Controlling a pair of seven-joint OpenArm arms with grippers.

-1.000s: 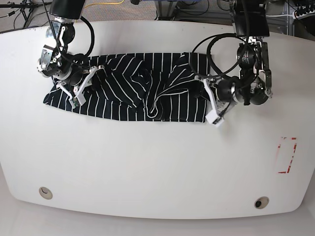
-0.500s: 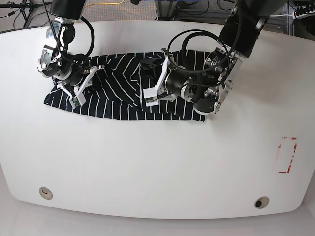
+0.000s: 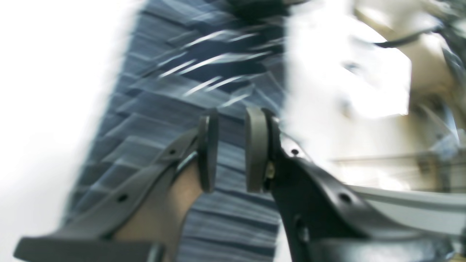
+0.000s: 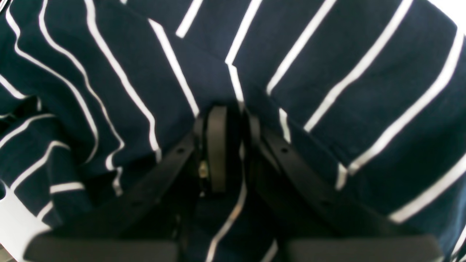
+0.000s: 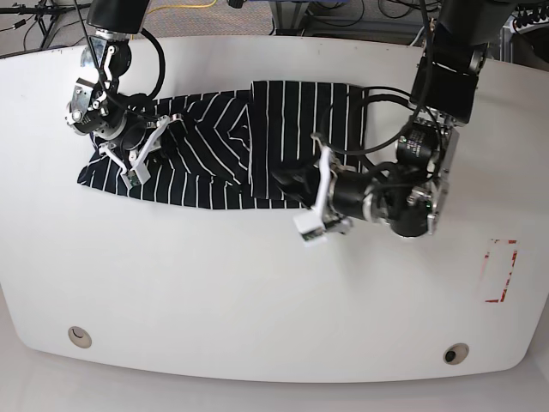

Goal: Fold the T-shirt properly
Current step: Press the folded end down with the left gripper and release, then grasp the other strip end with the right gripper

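Table (image 5: 257, 292): white, rounded top; carries the garment and both arms.
T-shirt (image 5: 214, 163): dark fabric with thin white stripes, lying across the far half of the table. The portion on the base view's right is folded over into a flat, rectangular panel with stripes running toward the camera; the rest on the base view's left is creased, with stripes fanning at angles.
Left arm (image 5: 429, 154): reaches down from the far edge on the base view's right and bends back toward the garment's near edge.
Right arm (image 5: 103, 77): enters from the far edge on the base view's left and ends over the creased end of the garment.
Left gripper (image 3: 231, 149): pads parallel with a narrow gap between them; no fabric seen in that gap. The wrist view is motion-blurred, with striped cloth below and behind the fingers. In the base view it sits at the near edge of the folded panel.
Right gripper (image 4: 233, 145): jaws nearly shut but empty, hovering above the T-shirt; cloth lies behind both fingers.
Red marking (image 5: 500, 270): rectangular outline on the table, well apart from the garment.
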